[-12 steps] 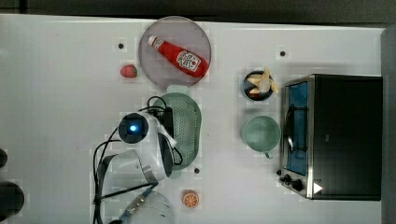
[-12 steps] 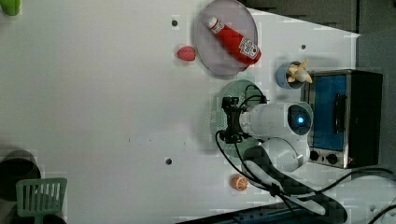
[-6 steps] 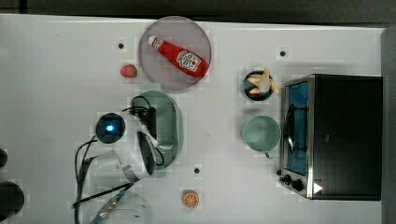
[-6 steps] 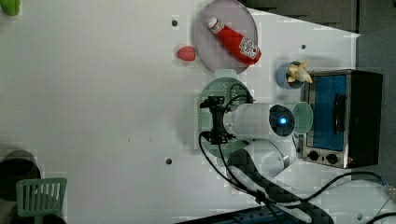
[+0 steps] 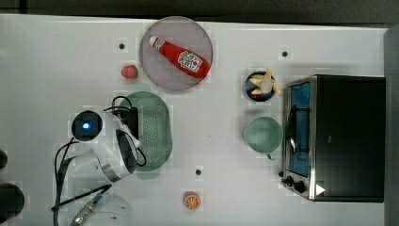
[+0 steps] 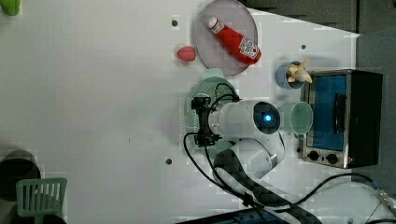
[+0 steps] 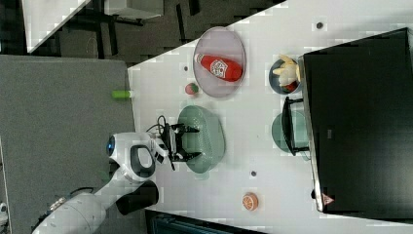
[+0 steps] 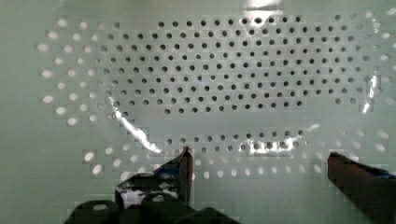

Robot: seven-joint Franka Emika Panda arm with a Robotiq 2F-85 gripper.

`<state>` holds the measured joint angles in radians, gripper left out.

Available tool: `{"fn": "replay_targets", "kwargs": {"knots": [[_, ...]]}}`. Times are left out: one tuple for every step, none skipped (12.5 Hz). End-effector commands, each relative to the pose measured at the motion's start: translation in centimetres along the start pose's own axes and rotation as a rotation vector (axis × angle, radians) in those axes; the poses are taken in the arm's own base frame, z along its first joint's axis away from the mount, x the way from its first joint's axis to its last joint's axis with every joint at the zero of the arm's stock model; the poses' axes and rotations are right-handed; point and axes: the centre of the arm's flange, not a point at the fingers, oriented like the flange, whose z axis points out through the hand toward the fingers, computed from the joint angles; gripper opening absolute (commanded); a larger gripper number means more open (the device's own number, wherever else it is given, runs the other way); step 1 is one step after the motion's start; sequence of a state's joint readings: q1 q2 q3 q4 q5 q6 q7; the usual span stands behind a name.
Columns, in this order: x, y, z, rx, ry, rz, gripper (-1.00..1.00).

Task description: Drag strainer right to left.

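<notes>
The strainer (image 5: 157, 127), a pale mint-green oblong colander with a finely perforated bottom, lies on the white table below the grey plate in the top view. My gripper (image 5: 138, 128) reaches down into its half on the top view's left. In the right view the gripper (image 7: 191, 142) is open, its two black fingers spread wide along the strainer (image 7: 212, 135). The wrist view has the perforated bottom (image 8: 224, 79) close up, with one fingertip (image 8: 184, 163) and the other (image 8: 355, 172) far apart just above it. In the left view the gripper (image 6: 201, 120) covers most of the strainer (image 6: 215, 86).
A grey plate (image 5: 197, 35) holds a ketchup bottle (image 5: 181, 56). A strawberry (image 5: 129, 71) sits near the strainer's end. A mint cup (image 5: 263, 134), a bowl with a banana (image 5: 261, 84) and a toaster oven (image 5: 339, 136) stand at the top view's right. An orange slice (image 5: 191, 201) lies near the front.
The arm and the strainer have slid together toward the top view's left, away from the cup. The fingers have stayed spread.
</notes>
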<state>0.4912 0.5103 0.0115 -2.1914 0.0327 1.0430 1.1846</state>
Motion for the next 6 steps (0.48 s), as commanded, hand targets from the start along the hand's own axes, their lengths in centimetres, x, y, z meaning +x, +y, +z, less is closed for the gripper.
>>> {"fn": "replay_targets", "kwargs": {"knots": [[-4.0,-0.4,-1.2,0.022,-0.028,0.019,1.00],[-4.9,-0.6,-1.3,0.023,-0.039,0.028,1.00],[-5.8,-0.7,-1.4,0.019,-0.050,0.043,1.00],[-6.7,-0.7,-1.4,0.015,-0.060,0.057,1.00],[-7.6,-0.8,-1.6,0.020,-0.068,0.051,1.00],[-8.4,-0.7,-1.6,0.019,-0.069,0.047,1.00]]}}
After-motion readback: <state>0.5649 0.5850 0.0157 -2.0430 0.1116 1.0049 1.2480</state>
